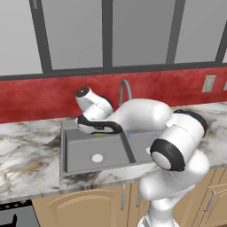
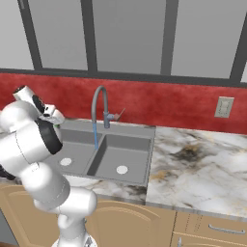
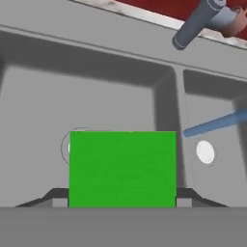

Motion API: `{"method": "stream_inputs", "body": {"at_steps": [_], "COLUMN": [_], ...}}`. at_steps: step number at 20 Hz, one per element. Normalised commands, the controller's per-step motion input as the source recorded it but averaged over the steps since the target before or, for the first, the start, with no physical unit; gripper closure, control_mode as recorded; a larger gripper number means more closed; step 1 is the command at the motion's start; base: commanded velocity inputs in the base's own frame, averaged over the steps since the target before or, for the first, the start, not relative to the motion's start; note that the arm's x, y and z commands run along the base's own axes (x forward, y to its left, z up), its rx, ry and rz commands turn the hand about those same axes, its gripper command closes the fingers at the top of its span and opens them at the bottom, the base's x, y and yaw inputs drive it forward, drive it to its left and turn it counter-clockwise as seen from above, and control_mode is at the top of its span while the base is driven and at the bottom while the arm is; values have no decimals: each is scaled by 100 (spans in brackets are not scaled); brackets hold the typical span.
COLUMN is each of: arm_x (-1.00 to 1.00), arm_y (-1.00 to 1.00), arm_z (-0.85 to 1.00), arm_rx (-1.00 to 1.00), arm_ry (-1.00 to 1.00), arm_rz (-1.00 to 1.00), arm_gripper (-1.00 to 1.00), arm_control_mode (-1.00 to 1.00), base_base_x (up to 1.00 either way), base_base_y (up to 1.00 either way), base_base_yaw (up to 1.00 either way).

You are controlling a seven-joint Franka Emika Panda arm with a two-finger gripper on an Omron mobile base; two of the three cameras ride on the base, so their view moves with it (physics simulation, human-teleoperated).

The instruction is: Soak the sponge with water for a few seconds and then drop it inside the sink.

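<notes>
Currently holding the sponge point(image 3: 122, 169), green face to the hand camera, pinched between the gripper point(image 3: 122, 200) fingers above the left basin of the sink point(image 1: 80, 150). Not yet under the water point(image 3: 217, 123), a thin blue stream falling from the faucet point(image 2: 100, 103) near the central divider. Next, probably: carry sideways toward the stream, hold there briefly, then release over the basin.

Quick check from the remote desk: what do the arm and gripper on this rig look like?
A glossy white arm of rounded, bulbous segments, with black bands at the joints and a black ring round the big elbow cap. The gripper has two small dark fingertips. No cables are visible, but there is a small light marking on the black part of the hand.
</notes>
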Motion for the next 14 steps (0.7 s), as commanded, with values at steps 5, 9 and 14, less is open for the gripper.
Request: {"method": "stream_inputs", "body": {"at_steps": [5, 9, 14], "arm_x": [-8, 0, 0], "arm_y": [0, 1, 0], "arm_z": [0, 0, 0], "arm_rx": [8, 12, 17], "arm_ry": [17, 10, 2], "arm_rz": [27, 23, 12], "arm_gripper": [100, 100, 100], "arm_control_mode": [-100, -100, -100], "base_base_x": [0, 0, 0], "base_base_y": [0, 0, 0], "base_base_yaw": [0, 0, 0]}}
